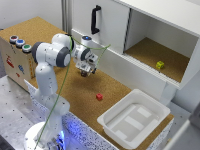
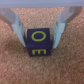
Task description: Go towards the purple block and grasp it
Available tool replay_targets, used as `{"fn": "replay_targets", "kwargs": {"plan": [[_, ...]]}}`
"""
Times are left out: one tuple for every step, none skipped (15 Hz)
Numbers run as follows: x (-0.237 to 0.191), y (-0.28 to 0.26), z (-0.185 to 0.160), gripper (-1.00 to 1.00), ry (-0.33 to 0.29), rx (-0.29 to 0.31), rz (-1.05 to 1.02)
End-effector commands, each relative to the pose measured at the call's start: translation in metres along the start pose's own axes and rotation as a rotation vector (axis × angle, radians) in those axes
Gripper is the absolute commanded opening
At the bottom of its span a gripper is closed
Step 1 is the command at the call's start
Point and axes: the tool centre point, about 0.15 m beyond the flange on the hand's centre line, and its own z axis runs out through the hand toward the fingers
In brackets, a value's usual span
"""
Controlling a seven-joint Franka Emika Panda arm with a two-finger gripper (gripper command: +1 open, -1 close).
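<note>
While the arm (image 1: pixel 52 55) hovers low over the cork bench (image 1: pixel 75 92), its fingers (image 2: pixel 17 25) stand apart on either side of the purple block (image 2: pixel 39 43). Whether they touch it is unclear. A red cube (image 1: pixel 99 96) sits well apart from the block.

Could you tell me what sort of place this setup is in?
Probably a robotics lab test bench: a cork-topped table carries a white cabinet, a white bin and a button box, with small cubes as props, including the purple block between the gripper fingers.
</note>
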Motion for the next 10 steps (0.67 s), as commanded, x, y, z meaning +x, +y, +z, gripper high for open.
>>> {"fn": "replay_targets", "kwargs": {"plan": [[-0.016,-0.015,0.001,-1.00,-0.036,0.014,-0.015],[-0.018,-0.015,-0.003,-1.00,-0.031,0.009,-0.006],[-0.019,-0.014,-0.006,-1.00,-0.027,0.001,0.003],[-0.020,-0.013,-0.012,-1.00,-0.011,0.002,0.020],[-0.020,-0.014,-0.018,-1.00,0.004,-0.001,0.033],[-0.020,-0.013,-0.024,-1.00,0.023,-0.003,0.048],[-0.020,-0.012,-0.029,-1.00,0.039,0.003,0.061],[-0.021,-0.011,-0.034,-1.00,0.057,0.003,0.070],[-0.022,-0.009,-0.042,-1.00,0.070,0.000,0.079],[-0.023,-0.005,-0.047,-1.00,0.085,0.008,0.088]]}}
